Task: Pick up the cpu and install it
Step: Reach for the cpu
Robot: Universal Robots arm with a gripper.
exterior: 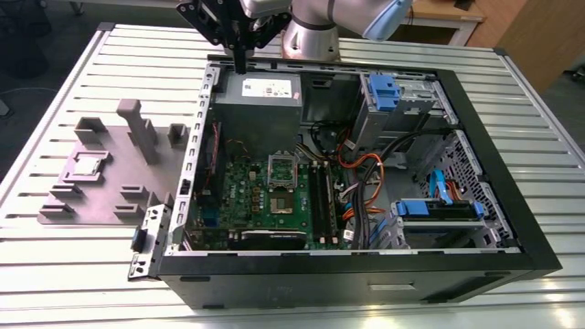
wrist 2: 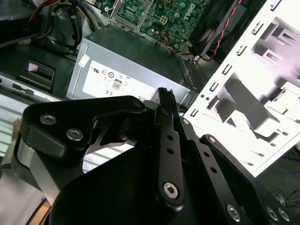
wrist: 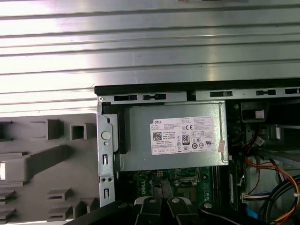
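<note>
**Operator:** Where does the tool stand?

**Spotter:** Your tool (exterior: pixel 240 66) hangs over the far rim of the open computer case (exterior: pixel 512 226). It is directly above the grey power supply (exterior: pixel 260 103) with the white label. Both wrist views look down past the black linkage onto that label.

**Operator:** Released or clenched?

**Spotter:** Clenched, as far as you can judge. In the exterior view the tool narrows to a single dark tip. In the second wrist view the fingers (wrist 2: pixel 166 108) lie tight together, with nothing gripped between them.

**Operator:** And the cpu?

**Spotter:** Your cpu (exterior: pixel 89 166) is outside the case. It sits flat, silvery top up, in a square seat of the grey fixture plate (exterior: pixel 109 199). The plate lies on the slatted metal table (exterior: pixel 55 274), just beside the case wall on the exterior view's left. The chip is well apart from your tool.

**Operator:** What about the board?

**Spotter:** The green motherboard (exterior: pixel 260 205) lies on the floor of the case, between the power supply and the near wall. The silver socket frame (exterior: pixel 281 166) sits near its middle. You cannot tell from here whether the frame is latched or lifted. Orange and blue cables crowd the bay on the exterior view's right.
</note>
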